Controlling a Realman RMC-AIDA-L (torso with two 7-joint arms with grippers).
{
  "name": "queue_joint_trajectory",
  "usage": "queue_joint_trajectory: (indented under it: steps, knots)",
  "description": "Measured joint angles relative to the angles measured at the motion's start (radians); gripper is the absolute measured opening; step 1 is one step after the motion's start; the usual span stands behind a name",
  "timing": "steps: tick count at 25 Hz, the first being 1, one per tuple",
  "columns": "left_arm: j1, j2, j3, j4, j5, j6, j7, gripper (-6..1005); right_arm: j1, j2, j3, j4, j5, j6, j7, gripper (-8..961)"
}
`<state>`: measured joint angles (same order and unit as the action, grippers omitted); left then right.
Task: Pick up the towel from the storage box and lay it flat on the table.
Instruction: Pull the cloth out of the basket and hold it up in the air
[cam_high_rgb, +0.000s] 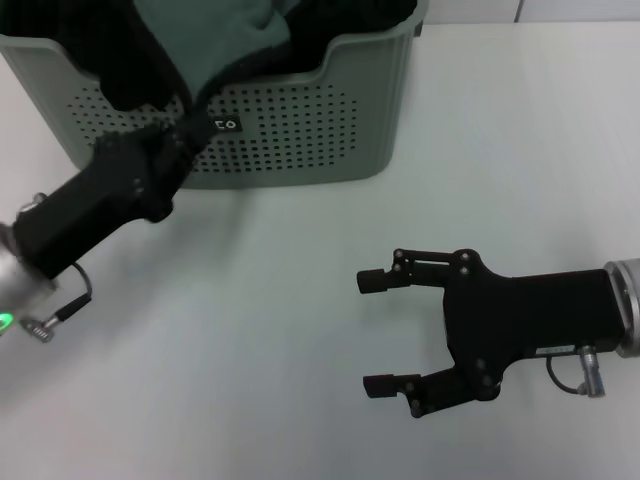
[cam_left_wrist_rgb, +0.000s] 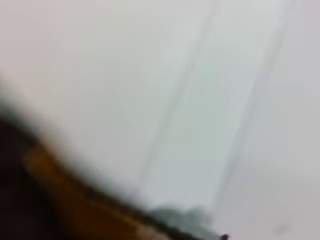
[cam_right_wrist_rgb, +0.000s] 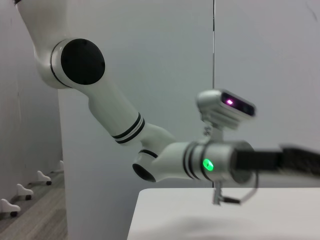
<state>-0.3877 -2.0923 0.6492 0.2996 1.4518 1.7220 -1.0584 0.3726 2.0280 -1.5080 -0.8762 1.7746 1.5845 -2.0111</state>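
Nearest the head camera, the right gripper (cam_high_rgb: 385, 332) is hovering over the white counter (cam_high_rgb: 250, 330), its two black fingers (cam_high_rgb: 378, 281) spreading wide apart with nothing between them and pointing across toward the robot's left side. It is sitting well apart from the storage box (cam_high_rgb: 290, 130), which is standing beyond those fingertips at the far edge of the scene.

Up at the box's dipped front rim, the left gripper (cam_high_rgb: 185, 135) is reaching in from the left side, its black body angling upward toward the basket. Its fingertips are disappearing into dark cloth there, pinched nearly shut on it. The towel (cam_high_rgb: 210, 40) is lying bunched in the box just beyond those fingertips, showing its dark teal-grey face with black edging, and a corner of it is stretching over the rim, pinched in the gripper, beside the small black label (cam_high_rgb: 224, 125) on the perforated front wall.

From the left wrist camera, only a blurred strip of mustard-yellow cloth (cam_left_wrist_rgb: 75, 200) is showing close up against a pale background.

From the right wrist camera, the left arm (cam_right_wrist_rgb: 120, 125) is stretching across above the counter (cam_right_wrist_rgb: 200, 215), a green light glowing on its wrist segment.
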Motion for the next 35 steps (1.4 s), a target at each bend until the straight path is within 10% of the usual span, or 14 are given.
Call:
queue_joint_trajectory:
  steps: [6,14,18,24,35]
  knots:
    - [-0.002,-0.002,0.062,0.029,-0.131,0.34,-0.033,20,-0.002,0.0,-0.002,0.056,0.077,-0.02,-0.075,872]
    - [0.031,0.002,0.57,0.265,-0.651,0.33,-0.13,19,0.01,0.0,-0.113,0.139,0.299,-0.164,-0.187,873]
    - [0.073,0.003,0.668,0.375,-0.794,0.327,-0.157,19,0.015,0.0,-0.19,0.14,0.379,-0.205,-0.235,873]
    - [0.106,0.001,0.71,0.467,-0.868,0.319,-0.15,18,0.027,0.0,-0.248,0.137,0.441,-0.196,-0.246,872]
    - [0.061,-0.003,0.704,0.241,-0.867,0.313,0.059,18,0.012,-0.001,-0.252,0.136,0.531,-0.066,-0.247,872]
